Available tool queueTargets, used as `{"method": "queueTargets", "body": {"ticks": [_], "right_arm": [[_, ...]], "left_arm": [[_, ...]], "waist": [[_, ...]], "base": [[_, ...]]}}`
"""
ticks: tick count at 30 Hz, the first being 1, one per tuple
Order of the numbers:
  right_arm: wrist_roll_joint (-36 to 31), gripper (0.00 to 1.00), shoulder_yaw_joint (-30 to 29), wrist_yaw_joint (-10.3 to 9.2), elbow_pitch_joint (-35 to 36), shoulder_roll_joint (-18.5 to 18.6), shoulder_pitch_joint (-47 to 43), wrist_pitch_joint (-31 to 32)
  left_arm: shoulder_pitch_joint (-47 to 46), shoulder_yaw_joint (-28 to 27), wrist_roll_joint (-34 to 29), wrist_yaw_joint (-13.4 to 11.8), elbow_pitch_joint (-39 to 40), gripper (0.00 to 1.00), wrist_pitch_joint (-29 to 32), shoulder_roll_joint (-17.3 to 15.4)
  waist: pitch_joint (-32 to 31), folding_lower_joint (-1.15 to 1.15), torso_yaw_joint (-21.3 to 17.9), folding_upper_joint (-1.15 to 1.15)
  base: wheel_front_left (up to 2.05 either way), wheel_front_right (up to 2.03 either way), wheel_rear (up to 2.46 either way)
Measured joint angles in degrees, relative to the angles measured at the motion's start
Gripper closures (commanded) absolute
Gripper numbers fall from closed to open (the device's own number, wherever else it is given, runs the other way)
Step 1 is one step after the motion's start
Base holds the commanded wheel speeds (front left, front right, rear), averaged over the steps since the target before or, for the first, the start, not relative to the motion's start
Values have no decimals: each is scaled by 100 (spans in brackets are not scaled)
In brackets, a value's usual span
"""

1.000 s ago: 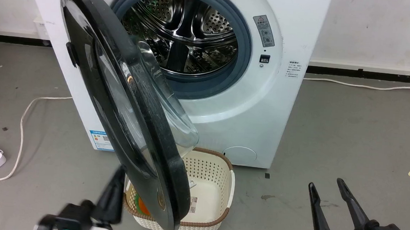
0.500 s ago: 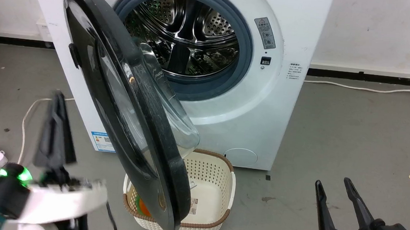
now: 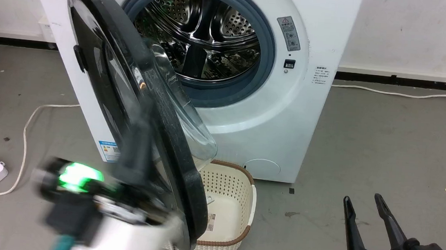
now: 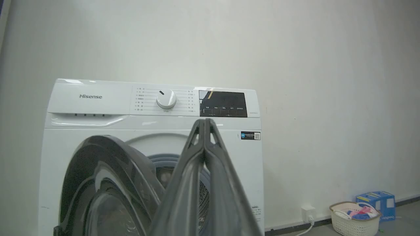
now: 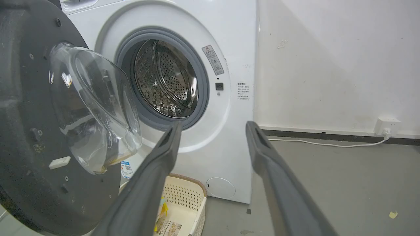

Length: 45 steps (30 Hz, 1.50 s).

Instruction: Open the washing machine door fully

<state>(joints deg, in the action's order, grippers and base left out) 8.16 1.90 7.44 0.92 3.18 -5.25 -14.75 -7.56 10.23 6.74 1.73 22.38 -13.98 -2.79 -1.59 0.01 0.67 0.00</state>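
Standing ajar, the washing machine door [image 3: 112, 78] is glossy black, glass-bowled.

Left gripper [image 4: 205, 122] pinched together, blurred, perhaps pointing upward; right gripper [image 3: 362, 197] spread wide.

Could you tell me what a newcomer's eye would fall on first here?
The glossy black washing machine door stands partway open, left of the bared steel drum. A cream basket sits on the floor beneath it. The shut left hand is blurred beside the door's outer face; the open right hand is lower right.
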Motion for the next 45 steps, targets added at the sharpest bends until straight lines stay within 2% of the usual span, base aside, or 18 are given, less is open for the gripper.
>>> {"method": "queueTargets", "body": {"ticks": [7,8,15,23,30,38,39,41,45], "right_arm": [[44,0,-4,0,-21,-1,-1,0],[52,0,0,0,-31,-2,0,0],[99,0,15,0,-49,-2,-1,0],[102,0,-5,-1,-99,-2,-20,0],[152,0,-9,0,-169,-4,-46,0],[303,0,53,0,-321,-7,-64,0],[304,0,77,-1,-358,-9,-65,0],[312,0,160,-1,-414,-11,-65,0],[272,0,227,0,-427,-12,-56,0]], "left_arm": [[441,968,258,92,-939,100,513,4],[526,1216,354,89,-1393,100,693,8],[509,1289,463,-30,-2405,100,867,3],[491,1292,560,-21,-2827,100,765,20],[524,1271,546,-78,-2866,100,730,-123],[674,1000,595,-287,-2807,100,630,-321],[686,845,651,-365,-2769,100,588,-390],[687,524,765,-450,-2720,100,569,-570],[599,124,950,-480,-2692,100,561,-857]], "waist": [[26,0,30,0],[37,0,46,0],[85,0,91,0],[92,-1,342,0],[53,-1,882,0],[-25,-1,1718,0],[-47,-1,2019,0],[-51,-1,2357,0],[59,-1,2555,0]], "base": [[0,0,0],[0,0,0],[0,0,0],[0,0,0],[0,0,0],[0,0,0],[0,0,0],[0,0,0],[0,0,0]]}}
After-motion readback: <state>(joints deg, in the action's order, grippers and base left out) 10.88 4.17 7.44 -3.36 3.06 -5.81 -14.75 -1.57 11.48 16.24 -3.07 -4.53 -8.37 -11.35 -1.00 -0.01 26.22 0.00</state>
